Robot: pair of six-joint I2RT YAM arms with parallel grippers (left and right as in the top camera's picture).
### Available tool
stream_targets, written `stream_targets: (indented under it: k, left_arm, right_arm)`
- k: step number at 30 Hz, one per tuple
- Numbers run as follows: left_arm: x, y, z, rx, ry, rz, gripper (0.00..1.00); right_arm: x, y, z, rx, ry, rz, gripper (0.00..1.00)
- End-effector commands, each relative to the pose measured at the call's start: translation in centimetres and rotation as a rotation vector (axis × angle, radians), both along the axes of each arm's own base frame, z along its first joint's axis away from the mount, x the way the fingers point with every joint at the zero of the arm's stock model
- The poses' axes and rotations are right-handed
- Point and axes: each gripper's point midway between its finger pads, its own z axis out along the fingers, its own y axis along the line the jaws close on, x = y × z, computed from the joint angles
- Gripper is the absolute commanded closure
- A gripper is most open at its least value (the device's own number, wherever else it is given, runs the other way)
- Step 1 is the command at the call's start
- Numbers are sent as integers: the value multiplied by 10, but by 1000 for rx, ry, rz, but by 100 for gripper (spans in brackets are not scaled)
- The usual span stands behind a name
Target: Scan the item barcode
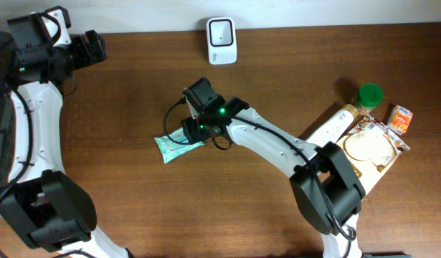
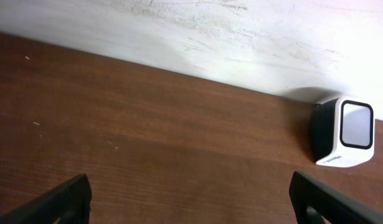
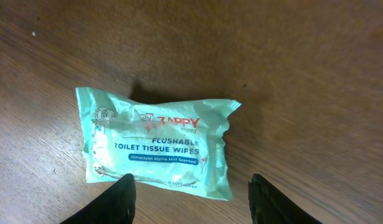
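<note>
A pale green pack of toilet tissue wipes (image 3: 159,148) lies flat on the brown table, label side up; from overhead the pack (image 1: 173,145) is near the middle. My right gripper (image 3: 191,202) hovers just over its near edge, open, with nothing between its fingers; from above the right gripper (image 1: 195,129) covers the pack's right end. The white barcode scanner (image 1: 221,40) stands at the table's back edge, and the scanner (image 2: 344,132) shows at the right of the left wrist view. My left gripper (image 2: 191,202) is open and empty at the far left back, well away from both.
At the right end of the table stand a green-capped bottle (image 1: 369,96), a small orange carton (image 1: 400,118), a white tube (image 1: 335,123) and a clear snack bag (image 1: 371,145). A white wall (image 2: 197,31) runs along the table's back edge.
</note>
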Motion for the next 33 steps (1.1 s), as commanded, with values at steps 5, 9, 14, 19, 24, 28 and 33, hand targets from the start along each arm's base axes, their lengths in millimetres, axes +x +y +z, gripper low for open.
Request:
stream_targets:
  k: [5, 9, 14, 19, 24, 28, 33]
  left_arm:
    - [3, -1, 1, 15, -7, -14, 1]
    - [2, -1, 1, 15, -6, -14, 1]
    - [2, -1, 1, 15, -6, -14, 1]
    - [3, -1, 1, 15, -7, -14, 1]
    - [3, -1, 1, 15, -6, -14, 1]
    - [2, -1, 1, 15, -6, -14, 1]
    - [0, -1, -2, 10, 12, -15, 1]
  right_arm:
    - [-5, 1, -31, 57, 136, -9, 48]
    - [-3, -3, -37, 98, 190, -11, 49]
    - [-1, 1, -55, 118, 216, -3, 49]
    - [-2, 5, -66, 147, 254, -6, 49]
    - [-8, 12, -83, 141, 281, -17, 59]
    - [-24, 6, -125, 87, 389, -62, 71]
    - [-23, -6, -134, 70, 419, -95, 96]
